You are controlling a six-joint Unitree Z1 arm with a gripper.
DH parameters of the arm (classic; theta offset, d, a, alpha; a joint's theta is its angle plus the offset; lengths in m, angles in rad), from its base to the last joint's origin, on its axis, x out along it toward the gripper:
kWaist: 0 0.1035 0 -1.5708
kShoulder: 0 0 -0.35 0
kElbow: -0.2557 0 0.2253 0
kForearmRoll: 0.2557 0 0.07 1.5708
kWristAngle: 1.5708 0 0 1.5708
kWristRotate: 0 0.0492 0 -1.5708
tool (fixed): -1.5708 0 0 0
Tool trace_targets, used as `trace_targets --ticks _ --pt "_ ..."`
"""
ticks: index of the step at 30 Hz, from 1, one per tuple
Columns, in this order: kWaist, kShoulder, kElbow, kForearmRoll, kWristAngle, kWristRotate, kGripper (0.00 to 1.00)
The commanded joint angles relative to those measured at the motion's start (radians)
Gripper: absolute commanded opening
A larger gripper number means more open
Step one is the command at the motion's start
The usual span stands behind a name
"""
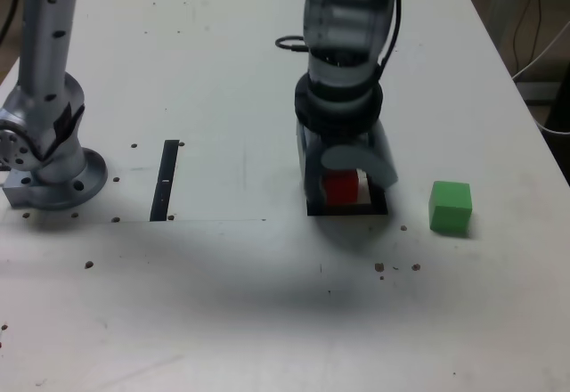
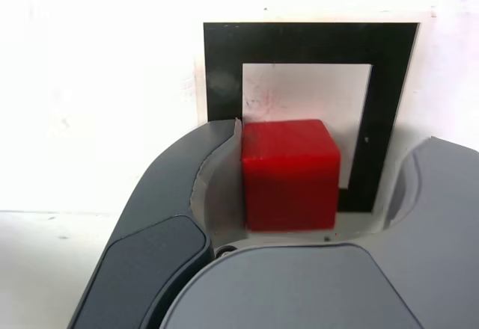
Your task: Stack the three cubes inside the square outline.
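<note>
A red cube [image 1: 338,187] [image 2: 290,173] rests on the table inside the square outline [image 1: 378,207] [image 2: 299,41], toward the edge of its white centre nearest the wrist camera. My gripper [image 1: 346,183] [image 2: 333,138] points straight down over it with a jaw on either side. In the wrist view one finger [image 2: 213,146] lies against the cube's side, while the other finger [image 2: 438,172] stands clear of it with a strip of the black frame showing between. The jaws are open. A green cube [image 1: 450,207] sits alone on the table at the exterior view's right of the outline.
A narrow black strip [image 1: 166,180] lies on the table at the exterior view's left. The arm's base [image 1: 53,174] is bolted near the left edge. A black cable loop [image 1: 289,44] lies behind the arm. The table's right edge runs just past the green cube.
</note>
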Motion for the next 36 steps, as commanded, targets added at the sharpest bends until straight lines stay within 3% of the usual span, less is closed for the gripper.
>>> trace_targets --ticks 1,11,16,28,36 --pt "0.001 -0.036 0.009 0.015 0.001 -0.006 0.99" --pt "0.001 -0.152 0.038 0.119 0.010 -0.049 0.99" --pt "0.027 -0.168 0.010 0.162 0.037 -0.028 0.99" --pt "0.261 -0.082 -0.096 0.218 0.041 0.190 0.98" --pt "0.290 -0.002 -0.113 0.201 0.024 0.216 0.97"
